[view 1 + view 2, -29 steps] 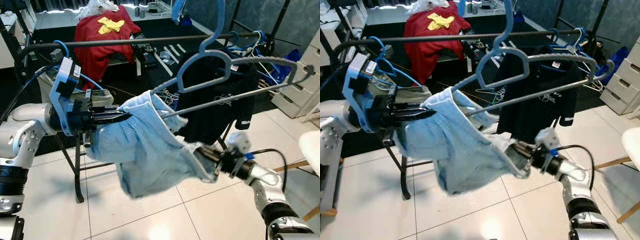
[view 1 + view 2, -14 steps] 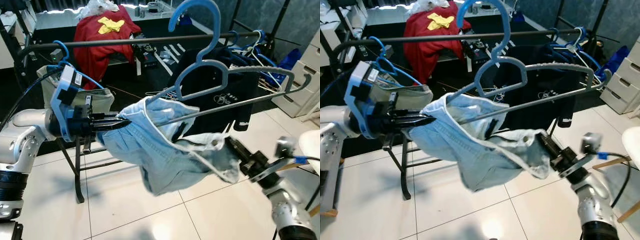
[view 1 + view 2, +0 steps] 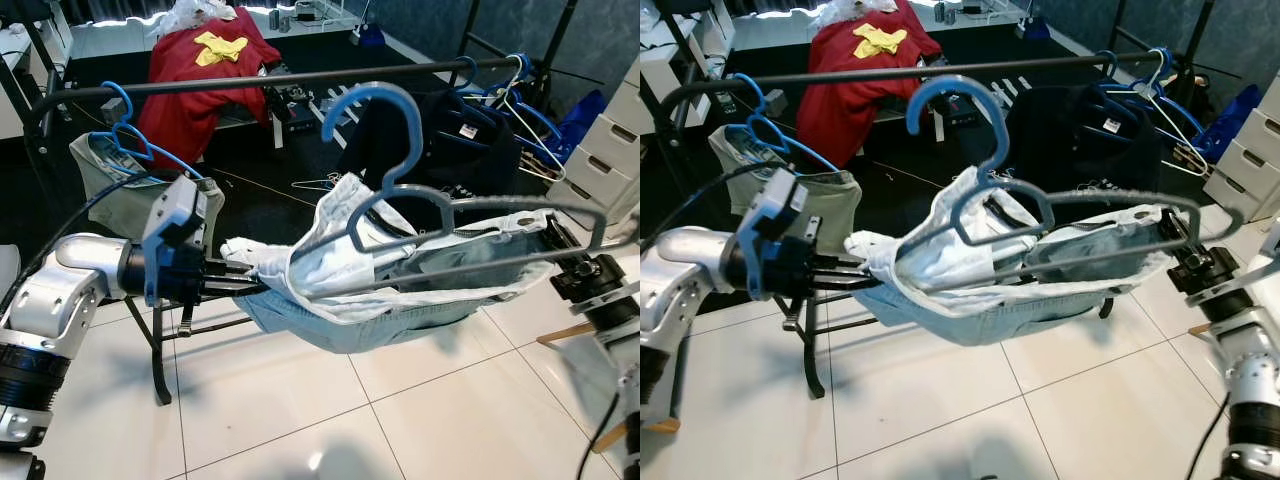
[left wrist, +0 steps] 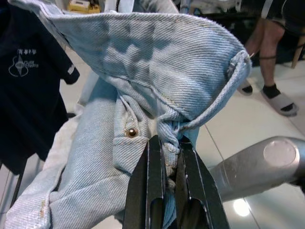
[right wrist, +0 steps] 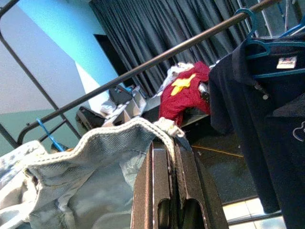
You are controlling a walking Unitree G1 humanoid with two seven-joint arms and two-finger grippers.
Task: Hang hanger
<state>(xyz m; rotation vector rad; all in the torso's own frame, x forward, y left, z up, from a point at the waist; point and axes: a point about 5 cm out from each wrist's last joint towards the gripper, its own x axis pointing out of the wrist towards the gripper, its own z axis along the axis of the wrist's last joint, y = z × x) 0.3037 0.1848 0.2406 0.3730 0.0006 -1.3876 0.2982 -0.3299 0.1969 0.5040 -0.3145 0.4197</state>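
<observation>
Left gripper pinching waistband of denim shorts, fingers clamped on fabric. Right gripper gripping opposite waistband end, fingers closed on hem. Shorts stretching between both, draping over grey hanger; lower bar partly buried in denim. Hanger hook hovering below rail, not touching. Person's legs partly cropped.

Left arm enters from the lower left of the frame, forearm level and reaching toward centre. Left gripper sits at centre left, its jaws pinched tight on a fold of denim. Right arm rises at the lower right edge. Right gripper sits at centre right, jaws clamped on the denim's opposite edge.
</observation>
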